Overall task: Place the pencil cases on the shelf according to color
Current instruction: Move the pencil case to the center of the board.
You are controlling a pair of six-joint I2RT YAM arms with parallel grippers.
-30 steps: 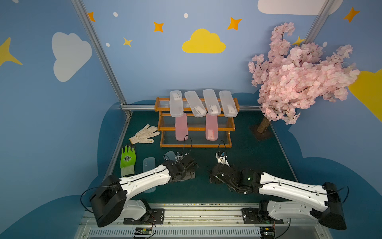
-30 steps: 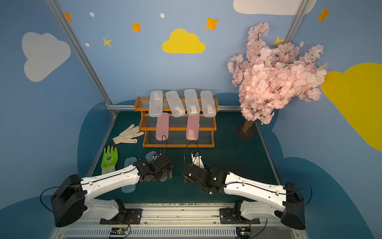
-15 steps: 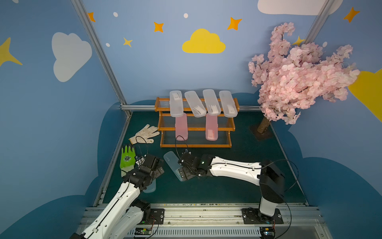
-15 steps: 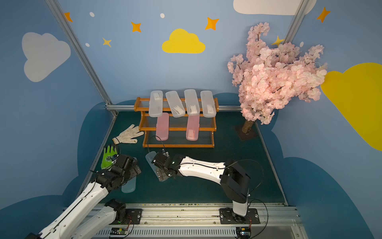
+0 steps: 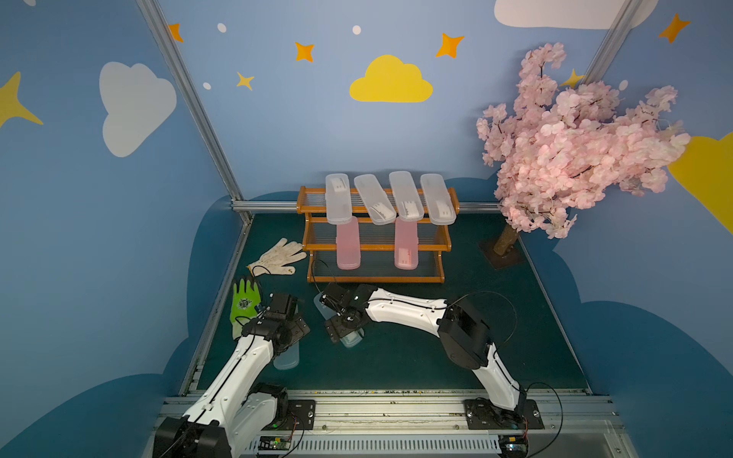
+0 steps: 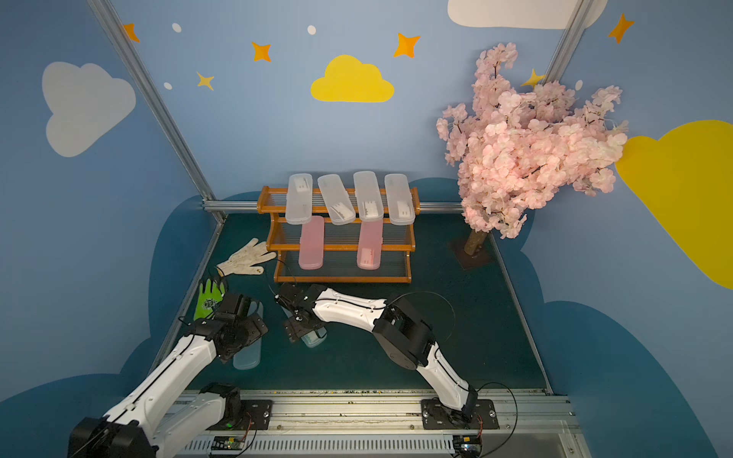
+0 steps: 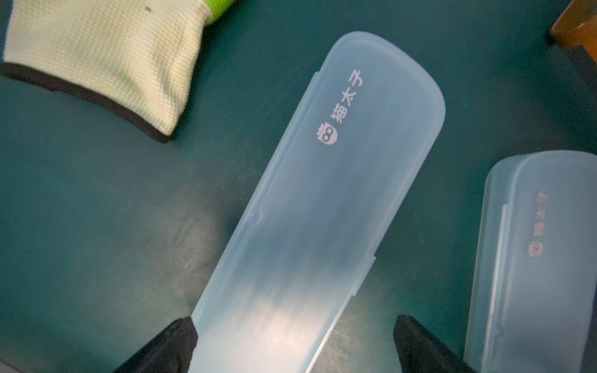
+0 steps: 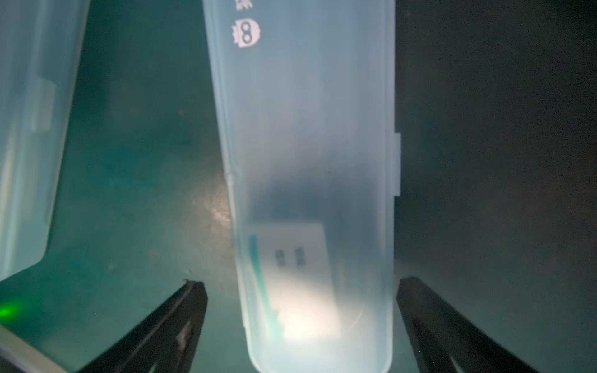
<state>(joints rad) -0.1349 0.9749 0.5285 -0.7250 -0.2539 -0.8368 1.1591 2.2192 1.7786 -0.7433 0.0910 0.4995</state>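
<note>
**First speaker:** How was the left gripper (image 7: 295,342) shown?

**Second speaker:** It was shown spread wide, low over the dark green mat (image 5: 396,365) at the near left. A light blue case (image 7: 323,193), lying flat on the mat, was straddled at one end by the two black fingers (image 7: 168,348). One finger was set right against the case's edge and the other was held clear of it. Whether the plastic was touched could not be told. No grip was seen.

**First speaker:** And the right gripper (image 8: 300,290)?

**Second speaker:** It was also spread wide. A second light blue case (image 8: 310,161) was framed between its fingers, with a clear gap on one side and only a sliver on the other. That case was not clamped either. In both top views it was placed just right of the first case, near the front left corner of the shelf (image 5: 377,248).

**First speaker:** Where were the remaining cases found?

**Second speaker:** On the shelf, at the far middle of the mat. Four clear-white cases (image 5: 338,198) were laid across the top tier, with their near ends jutting past its front. Two pink cases (image 5: 348,246) were laid on the middle tier, with their near ends hanging over the lowest tier.

**First speaker:** What else was pictured?

**Second speaker:** A green glove (image 5: 246,303) was seen just left of the left gripper, and a white glove (image 5: 277,257) farther back. A pink blossom tree (image 5: 575,138) was seen at the far right.
</note>
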